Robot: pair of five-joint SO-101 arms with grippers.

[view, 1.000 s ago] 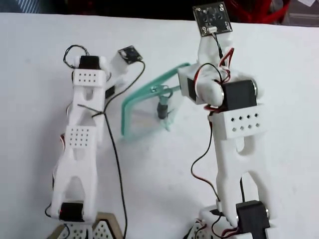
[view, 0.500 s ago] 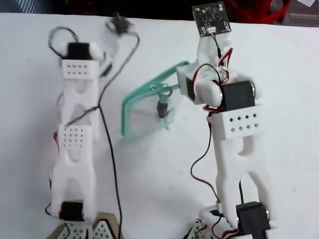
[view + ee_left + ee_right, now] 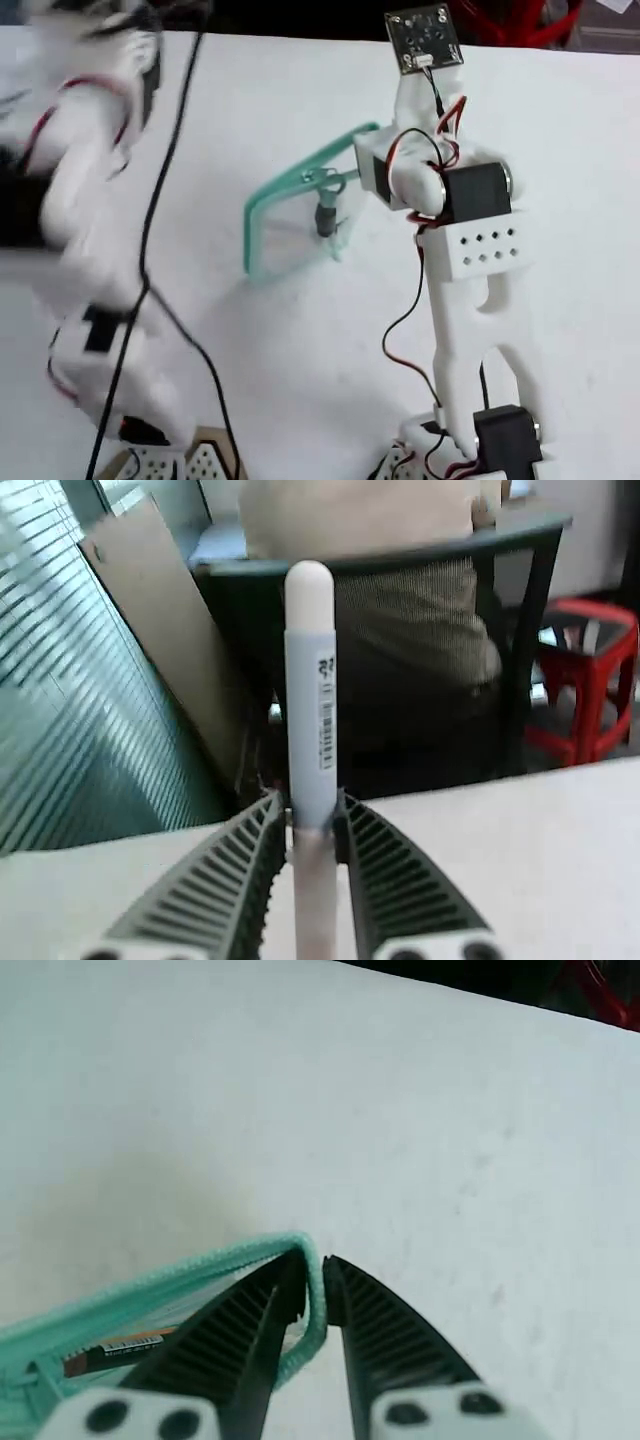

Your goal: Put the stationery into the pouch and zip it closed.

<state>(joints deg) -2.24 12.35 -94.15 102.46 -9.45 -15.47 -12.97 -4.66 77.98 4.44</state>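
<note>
Lying on the white bench (image 3: pixel 580 120), your green-edged pouch (image 3: pixel 290 225) sits just beside the right arm, with a dark item (image 3: pixel 325 220) inside it. Your right end effector (image 3: pixel 312 1278) is closed narrow on the pouch's zip edge, one finger on either side of the rim. Your left end effector (image 3: pixel 308 810) clamps a white pen (image 3: pixel 308 680) by its barrel, the rounded end projecting beyond the fingertips. From above, the left arm appears blurred at the bench's far left corner, well apart from the pouch.

A clear plastic pouch with a mint-green zip rim (image 3: pixel 285 238) has one corner pinched by the right gripper (image 3: pixel 313 1265). A dark labelled pen (image 3: pixel 115 1348) lies inside the pouch. Well apart from the pouch, a white round-capped stick (image 3: pixel 308 710) stands upright, clamped in the left gripper (image 3: pixel 310 805).
</note>
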